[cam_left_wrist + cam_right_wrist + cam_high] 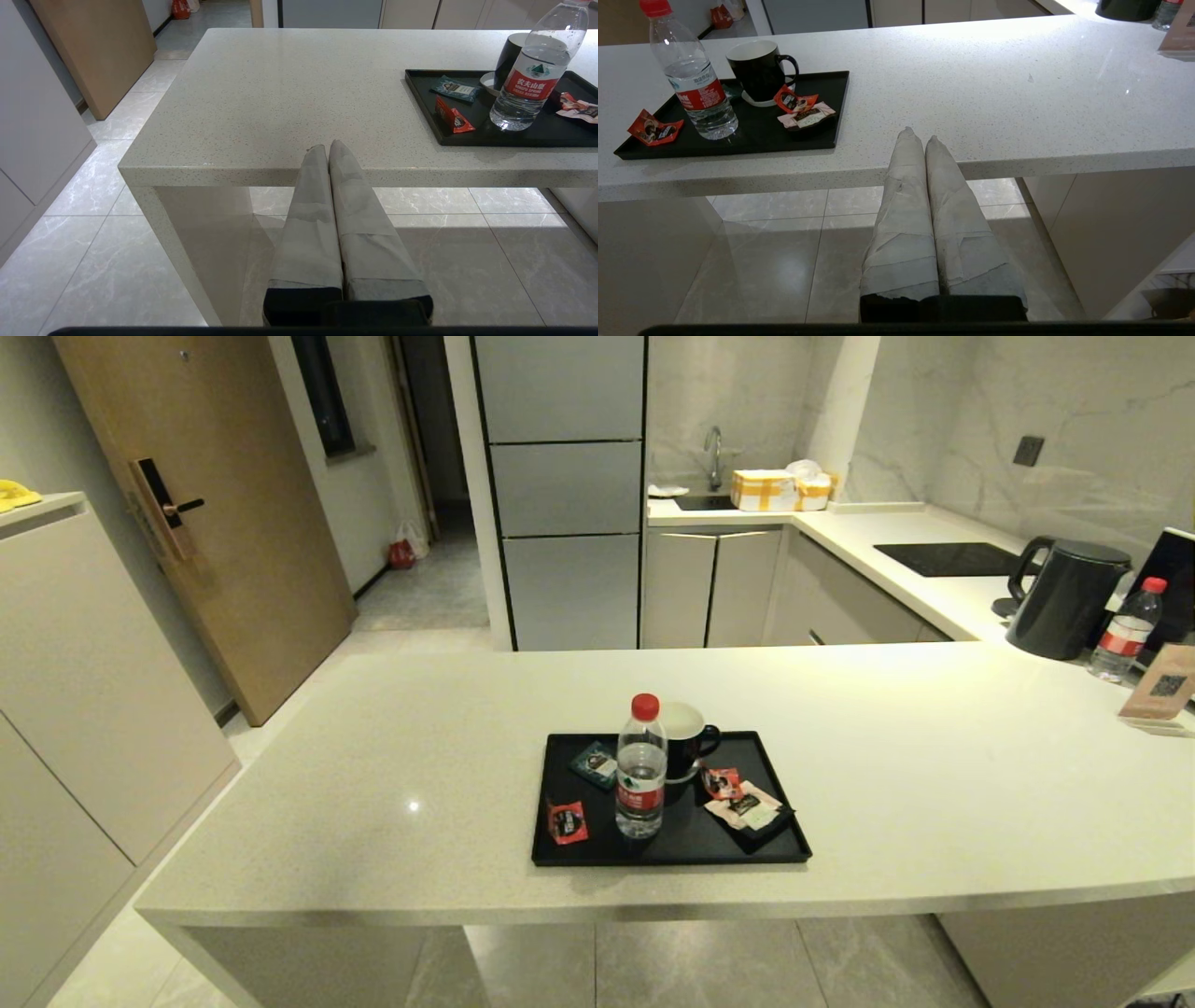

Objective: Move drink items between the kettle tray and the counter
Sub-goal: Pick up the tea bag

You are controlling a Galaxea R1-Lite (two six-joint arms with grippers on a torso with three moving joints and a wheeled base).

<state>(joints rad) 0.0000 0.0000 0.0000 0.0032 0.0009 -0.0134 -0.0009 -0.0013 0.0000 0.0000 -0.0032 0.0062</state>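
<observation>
Bottle upright on kettle tray, long axis vertical, near the tray's front-left; red sachet flat just to its left. Both grippers wait higher than the desk top, fingers pressed together, holding nothing. Left gripper has the tray off to its right; right gripper has it off to its left. Neither arm looks clearly nearer.

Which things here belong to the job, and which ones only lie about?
Job: water bottle, red sachet, black tray, counter.
Lying about: black mug, teal sachet, kettle, second bottle.
</observation>
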